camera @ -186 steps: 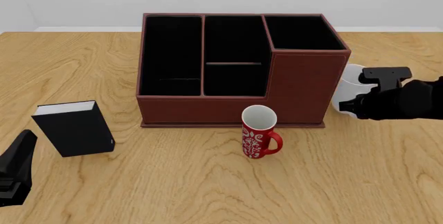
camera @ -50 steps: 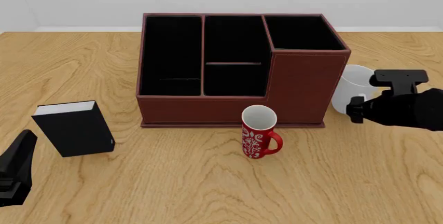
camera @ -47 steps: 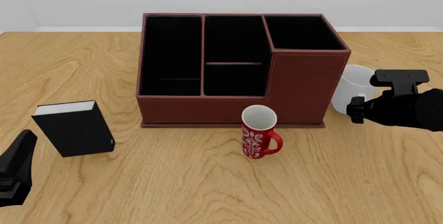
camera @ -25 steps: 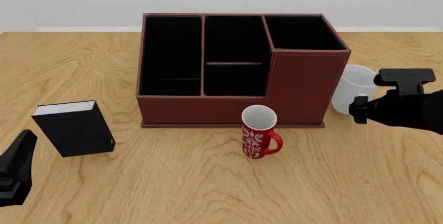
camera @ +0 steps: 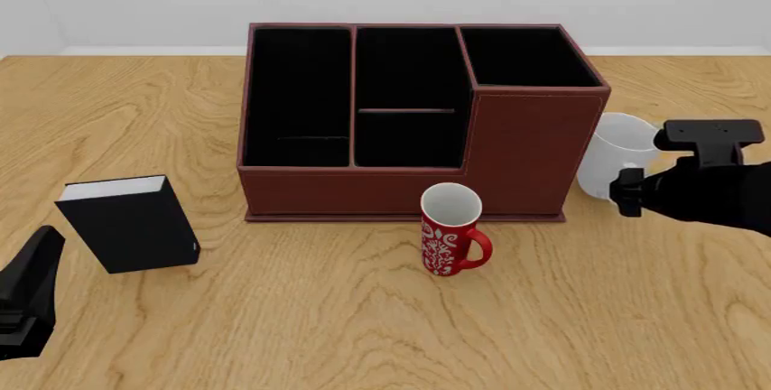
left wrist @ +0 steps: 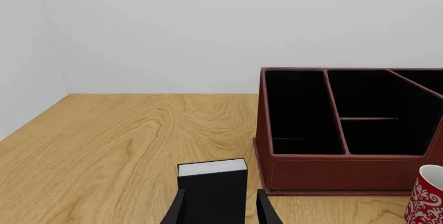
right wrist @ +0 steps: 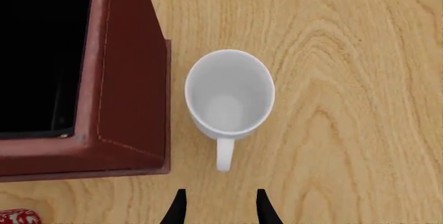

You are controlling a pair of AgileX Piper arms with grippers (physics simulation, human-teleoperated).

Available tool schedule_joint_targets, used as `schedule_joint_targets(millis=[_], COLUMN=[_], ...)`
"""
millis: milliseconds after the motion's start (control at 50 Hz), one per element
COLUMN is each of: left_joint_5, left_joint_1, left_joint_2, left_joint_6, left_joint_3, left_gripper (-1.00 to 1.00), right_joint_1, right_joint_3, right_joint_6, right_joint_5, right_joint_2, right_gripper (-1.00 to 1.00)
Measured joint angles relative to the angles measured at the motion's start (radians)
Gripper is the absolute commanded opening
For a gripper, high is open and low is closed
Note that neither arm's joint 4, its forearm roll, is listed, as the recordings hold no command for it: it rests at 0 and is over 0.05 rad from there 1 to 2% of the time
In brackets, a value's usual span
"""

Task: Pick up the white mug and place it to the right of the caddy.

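Your right claw (right wrist: 218,203) drawn back rightward, fingers parted, off the white mug (camera: 609,166), upright beside the caddy (camera: 416,119), wood-grain counter (camera: 361,318), pale wall (left wrist: 221,27), left claw (left wrist: 220,209) open.

A simulated tabletop workspace is showing here. A wood-grain bench (camera: 361,318) is sitting against a featureless pale wall (left wrist: 207,27), everything rendering flat and clean.
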Motion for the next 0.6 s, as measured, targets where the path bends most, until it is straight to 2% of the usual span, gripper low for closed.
schedule_joint_targets(millis=[600], left_joint_5=[0.0], left_joint_1=[0.0], left_joint_2=[0.0], left_joint_6=[0.0], left_joint_3=[0.0], left_gripper=[1.0], right_joint_1=[0.0], right_joint_3=[0.015], right_joint_6=[-0.007], right_joint_5=[0.028], right_joint_2=[-0.07], right_gripper=[1.0])
